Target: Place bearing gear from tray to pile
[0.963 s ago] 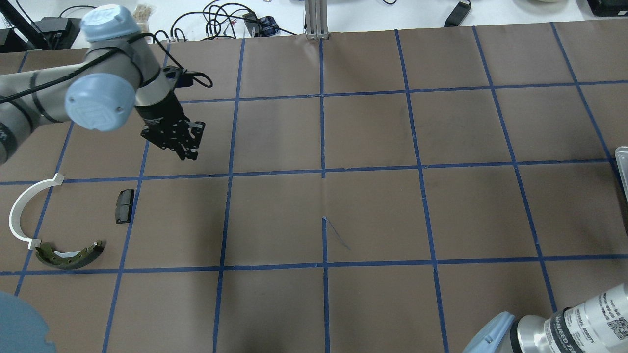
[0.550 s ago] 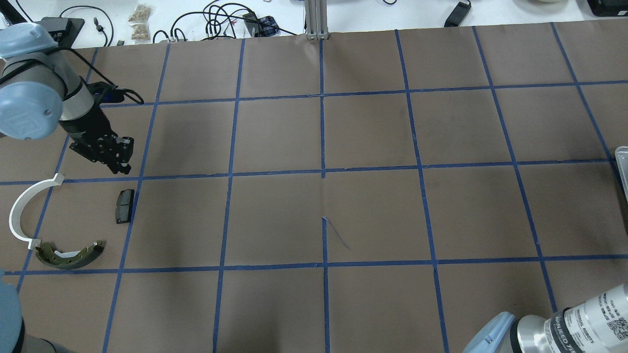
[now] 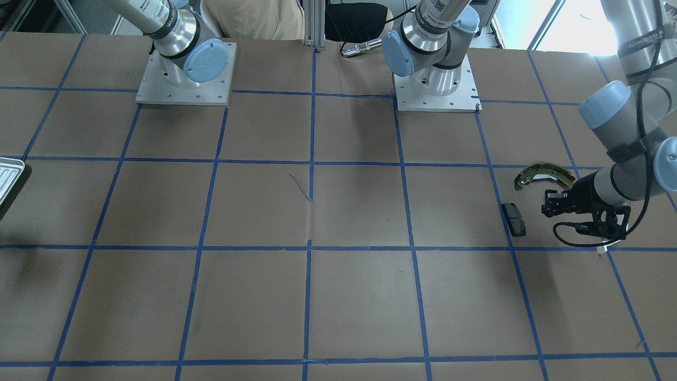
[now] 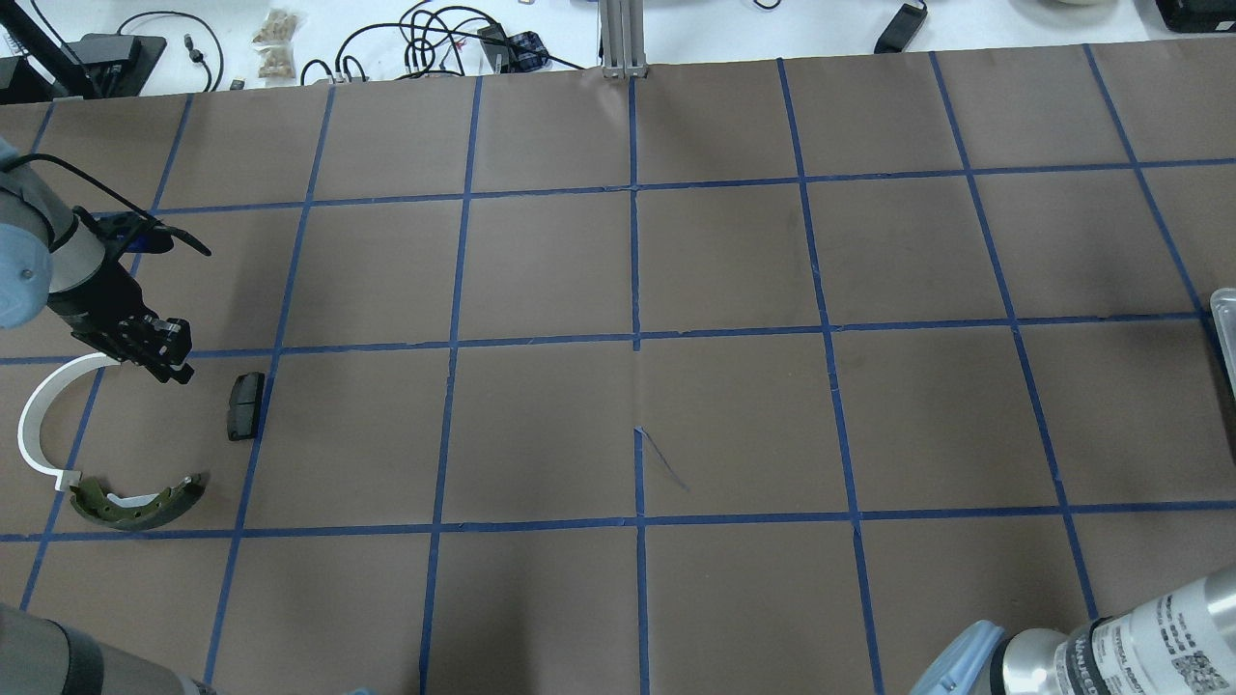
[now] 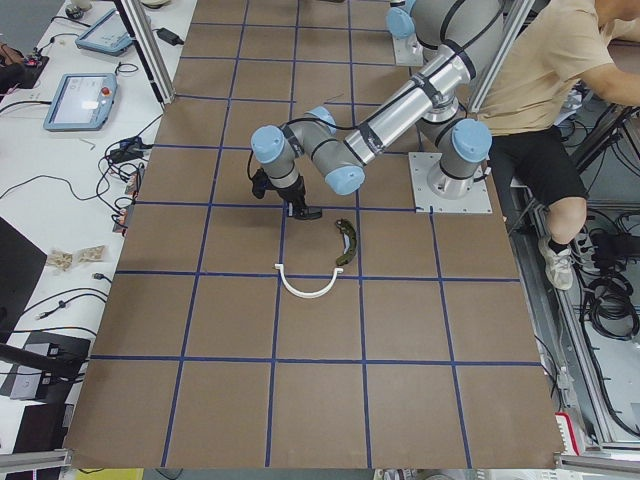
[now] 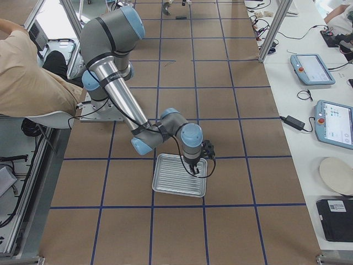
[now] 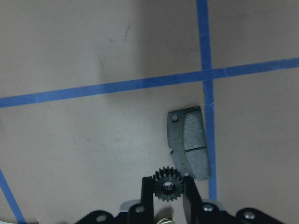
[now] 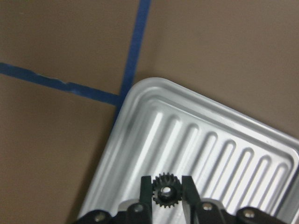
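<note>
Brown paper tabletop [image 7: 93, 140], gridded in blue tape [image 7: 205, 56].

Nearest the left wrist camera: left claw [image 7: 167, 177] pinching a small dark toothed gear [image 7: 167, 187] across its teeth, bore facing the lens. Just beyond it is a dark grey rectangular pad [image 7: 189, 142], lying flat alongside a tape line. The gear overlaps the pad's near corner in this view; contact or clearance not readable.

Overhead: the claw hangs between the pad and the upper end of the white curved plastic arc [image 4: 34, 425]. The olive-metal curved brake shoe [image 4: 140, 502] lies further off, at the arc's other end. So the gear is at the pile, not yet set down.

Step in hand, as judged: the put-down. To do it well:
- shift slightly off the pad, toward bare paper between pad and arc;
- lower until the gear is close to the surface;
- part the fingers just enough to let it go.

Held face-down it should land flat. Released high, or on the pad's edge, it may tip and roll.

Far end of the tabletop: right claw [image 8: 166, 178] clamped on a second dark toothed gear [image 8: 164, 192], over the corner of the pale ribbed metal tray [image 8: 210, 149]. It is lifting the gear away.
</note>
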